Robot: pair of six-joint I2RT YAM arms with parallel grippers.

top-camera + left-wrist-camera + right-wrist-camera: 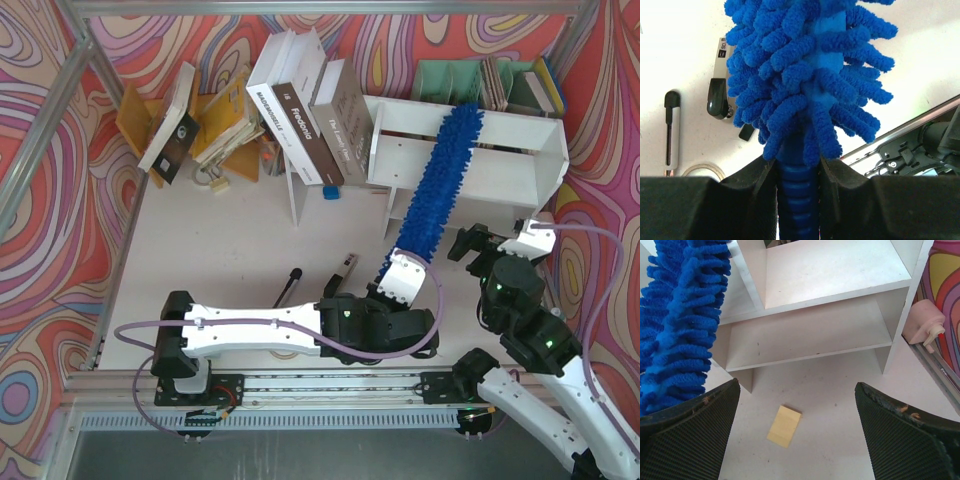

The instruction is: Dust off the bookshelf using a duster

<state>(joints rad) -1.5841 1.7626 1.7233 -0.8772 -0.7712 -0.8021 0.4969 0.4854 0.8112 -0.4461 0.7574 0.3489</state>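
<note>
**Top view:** the left gripper (404, 270) is clamped shut on the slim handle of the duster (440, 170). The blue head slants away to the right across the bookshelf (505, 165), which stands at the far right of the table (230, 230), and its tip reaches the top board beside the central divider. The right gripper (497, 243) hovers near the shelf's right end, jaws wide and holding nothing. We judge the step in hand to be the sweep along the boards. It is done well with a firm hold on the handle, the strands laid flat and drawn lightly along each board so the shelf does not shift, and the free arm kept out of the path. We count one duster, one bookshelf of two tiers, two arms, three large books (315, 105) leaning left of the shelf, and one green file organiser (445, 80) behind it. **Left wrist view:** both fingers press the ribbed handle just below the strands. Beyond them lie one pen-like tool (671, 131), one black-and-silver tool (718, 85) and one pale ring (700, 168), partly hidden. **Right wrist view:** the two pads (690, 435) stand well apart with a small wooden block on the table between them. We count two open bays above, one long lower tier, one wooden block (784, 426) and one pink object (921, 324) at the right.
</note>
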